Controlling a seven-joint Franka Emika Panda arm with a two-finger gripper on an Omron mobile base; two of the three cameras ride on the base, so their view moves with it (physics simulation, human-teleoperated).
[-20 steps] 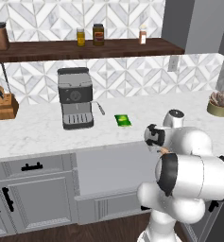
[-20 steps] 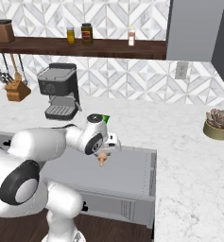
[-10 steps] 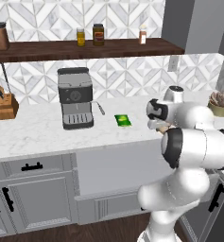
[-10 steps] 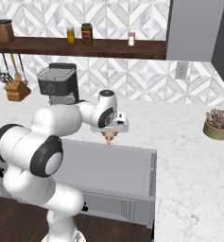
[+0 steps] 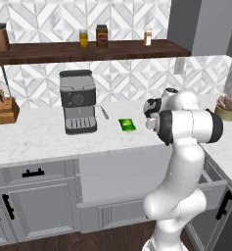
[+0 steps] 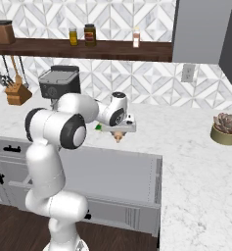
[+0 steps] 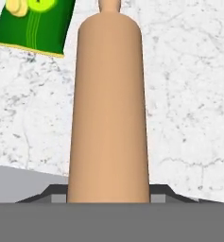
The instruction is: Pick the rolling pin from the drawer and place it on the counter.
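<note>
You've got the counter (image 6: 196, 147) under the hand now, with the drawer (image 6: 112, 171) pulled out below its front edge and plain grey inside. The arm reaches forward over the counter's front strip, with the gripper (image 6: 118, 133) low above the marble, right of the coffee machine (image 5: 78, 100) and near the green packet (image 5: 127, 125). The jaws are clenched on the rolling pin (image 7: 108, 104); in the hand view it runs straight out from between them, long axis across the camera's view, far handle cut off at the top edge. In the right base view only a small brown stub (image 6: 118, 138) pokes down under the hand, so I'd read the pin as roughly level above the marble, seen nearly end-on. That's the relation your next move turns on: likely lower it flat onto the marble before letting go. Marble lies directly beyond the pin, with the packet (image 7: 35, 26) off to one side of it and apart from it. Hard to read: the gap between pin and marble, and the fingertips themselves, hidden behind the pin and the hand.
</note>
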